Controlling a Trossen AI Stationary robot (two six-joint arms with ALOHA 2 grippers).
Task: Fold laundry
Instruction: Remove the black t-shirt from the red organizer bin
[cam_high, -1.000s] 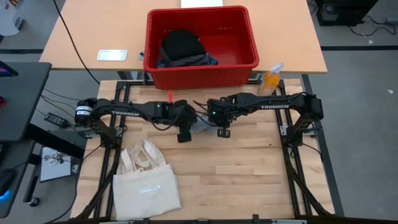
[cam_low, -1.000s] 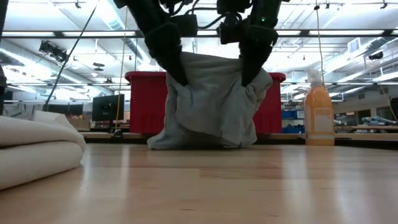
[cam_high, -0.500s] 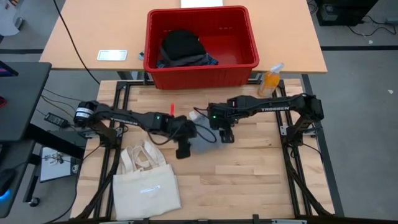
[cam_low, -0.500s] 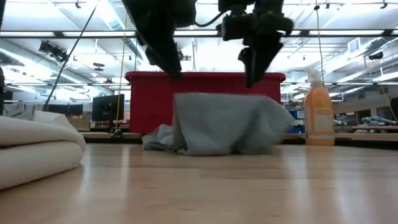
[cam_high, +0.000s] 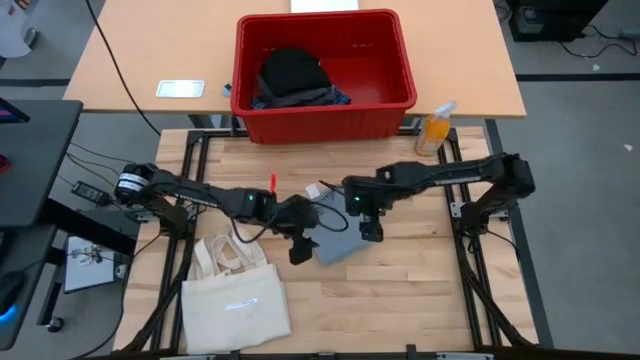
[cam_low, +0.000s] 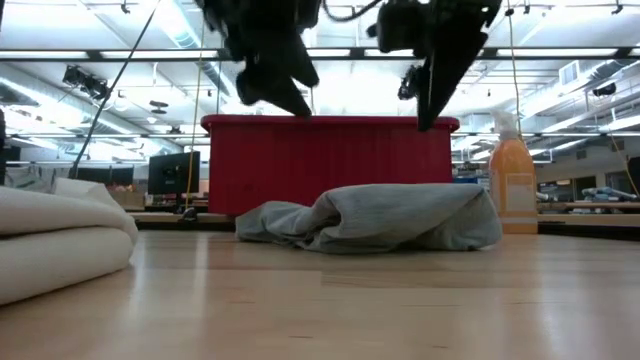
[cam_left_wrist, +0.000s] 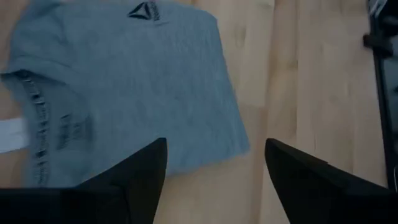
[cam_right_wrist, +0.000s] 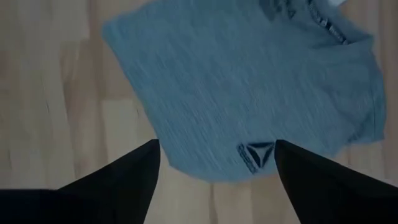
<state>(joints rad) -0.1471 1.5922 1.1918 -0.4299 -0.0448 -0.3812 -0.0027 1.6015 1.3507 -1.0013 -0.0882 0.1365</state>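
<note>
Grey top: a light grey garment (cam_high: 333, 233) lies crumpled on the wooden tabletop (cam_high: 400, 290), near its middle, between the two arms; in the low view it forms a low mound (cam_low: 385, 218) in front of the red bin.
Mark on the top: a small dark triangular logo (cam_left_wrist: 144, 10) shows near one edge of the cloth; the right wrist view shows it too (cam_right_wrist: 255, 154).
Left pincer (cam_high: 299, 250): released, fingers spread apart, holding nothing; it hangs above the near left edge of the grey top, clear of the cloth.
Right pincer (cam_high: 371, 230): released, fingers apart and empty; it hangs above the right side of the grey top, not touching it.
Red bin (cam_high: 399, 100): stands on the farther table beyond the tabletop; it contains a black garment (cam_high: 292, 70) and a bluish piece (cam_high: 325, 97) beside it.
Tote bag (cam_high: 235, 300): cream canvas, flat on the near left part of the tabletop, well apart from the top.
Bottle (cam_high: 436, 127): orange liquid, upright at the far right edge, beside the bin.
</note>
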